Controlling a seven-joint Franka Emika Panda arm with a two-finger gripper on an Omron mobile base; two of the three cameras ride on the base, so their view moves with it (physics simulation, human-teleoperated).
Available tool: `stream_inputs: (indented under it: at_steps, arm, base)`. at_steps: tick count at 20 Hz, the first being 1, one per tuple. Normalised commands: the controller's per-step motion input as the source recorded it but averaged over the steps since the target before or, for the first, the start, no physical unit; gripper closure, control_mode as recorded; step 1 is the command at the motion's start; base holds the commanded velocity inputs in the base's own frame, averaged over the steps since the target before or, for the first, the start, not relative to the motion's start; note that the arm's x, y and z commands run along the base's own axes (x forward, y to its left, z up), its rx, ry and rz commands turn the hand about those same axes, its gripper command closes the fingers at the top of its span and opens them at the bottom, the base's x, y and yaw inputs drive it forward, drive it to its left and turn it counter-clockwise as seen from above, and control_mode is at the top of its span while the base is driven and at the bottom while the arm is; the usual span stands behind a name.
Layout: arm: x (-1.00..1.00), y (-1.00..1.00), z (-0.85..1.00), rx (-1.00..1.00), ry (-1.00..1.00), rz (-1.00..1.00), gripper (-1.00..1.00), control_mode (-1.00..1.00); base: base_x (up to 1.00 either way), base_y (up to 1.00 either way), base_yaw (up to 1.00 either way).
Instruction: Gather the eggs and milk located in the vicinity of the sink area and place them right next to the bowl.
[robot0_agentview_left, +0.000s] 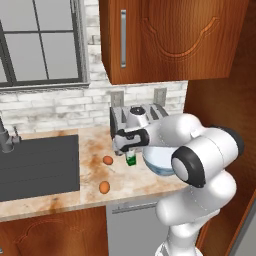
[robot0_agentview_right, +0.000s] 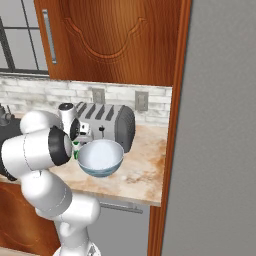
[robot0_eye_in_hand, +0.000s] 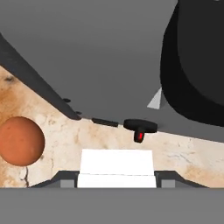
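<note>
My claw (robot0_agentview_left: 131, 150) grips the milk carton (robot0_agentview_left: 131, 159), fingers on either side of its white top (robot0_eye_in_hand: 116, 174), carton standing on the worktop (robot0_agentview_left: 95, 165) just left of the bowl (robot0_agentview_left: 159, 160). Toaster (robot0_agentview_right: 107, 122) behind. Two eggs (robot0_agentview_left: 108, 160) (robot0_agentview_left: 104, 187) lie between carton and sink (robot0_agentview_left: 37, 165).

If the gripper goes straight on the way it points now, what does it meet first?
Probably the milk carton: its white top sits between the jaws of the gripper, with the counter beneath. Depth is unclear.
</note>
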Motion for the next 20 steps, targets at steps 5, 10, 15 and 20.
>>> stream_inputs:
  at_steps: [5, 10, 15, 20]
  arm:
    - [0.00, -0.17, 0.00, 0.00, 0.00, -0.02, 1.00, -1.00]
    - [0.00, -0.10, 0.00, 0.00, 0.00, -0.01, 1.00, -1.00]
    - [0.00, 0.00, -0.07, 0.00, 0.00, 0.00, -1.00, -1.00]
    - [0.00, 0.00, -0.02, 0.00, 0.00, 0.00, -1.00, -1.00]
  base:
    - [0.00, 0.00, 0.00]
    - [0.00, 0.00, 0.00]
    - [0.00, 0.00, 0.00]
    - [0.00, 0.00, 0.00]
